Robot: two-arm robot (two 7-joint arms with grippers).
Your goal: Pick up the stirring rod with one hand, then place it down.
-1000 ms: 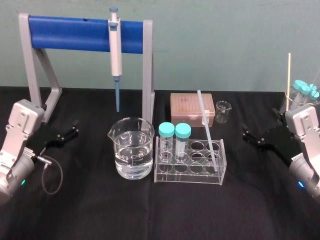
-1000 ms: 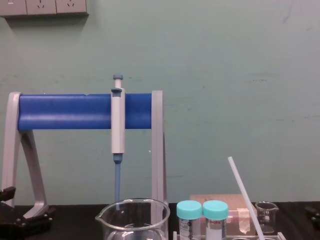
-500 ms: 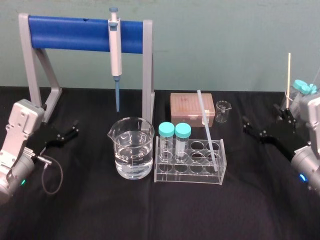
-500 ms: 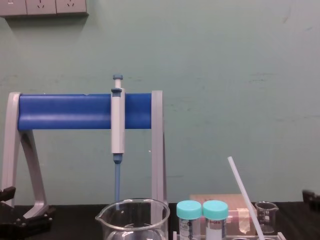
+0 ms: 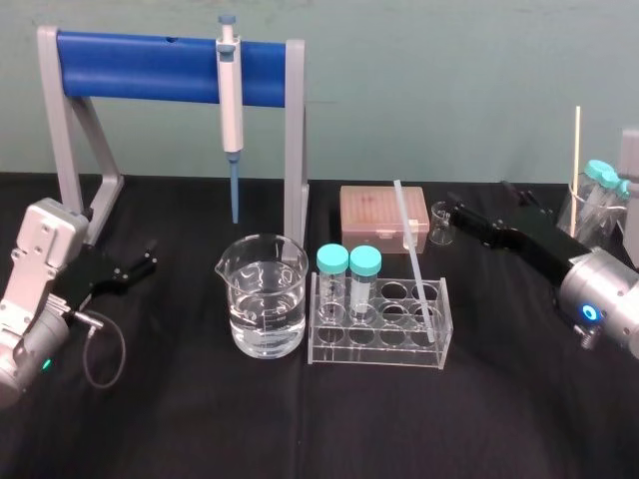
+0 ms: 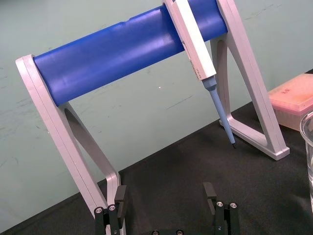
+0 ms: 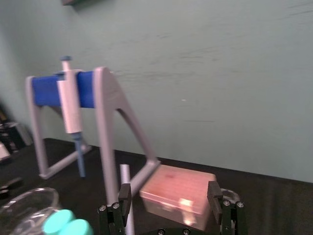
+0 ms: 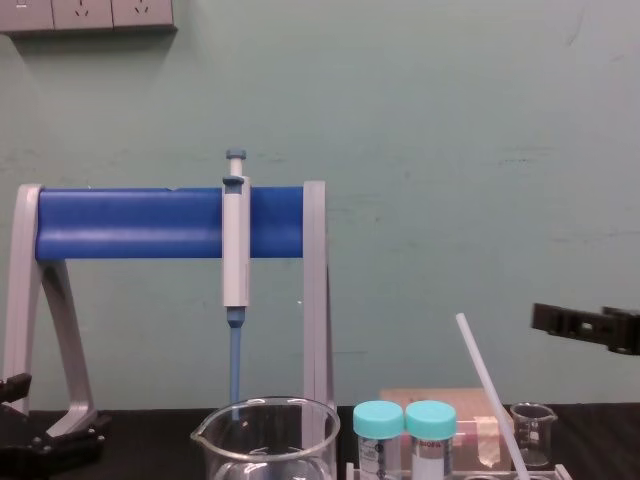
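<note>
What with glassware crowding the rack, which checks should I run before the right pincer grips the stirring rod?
1. Right pincer open: ok, spread wide.
2. Stirring rod free to lift: ok, it leans in the tube rack with its upper end bare.
3. Rod centred in the pincer: not ok, it lines up with one side.
4. Small beaker out of the way: ok, the pincer hangs above it in the chest view.
5. Left pincer clear: ok, open and parked at the robot's left.
</note>
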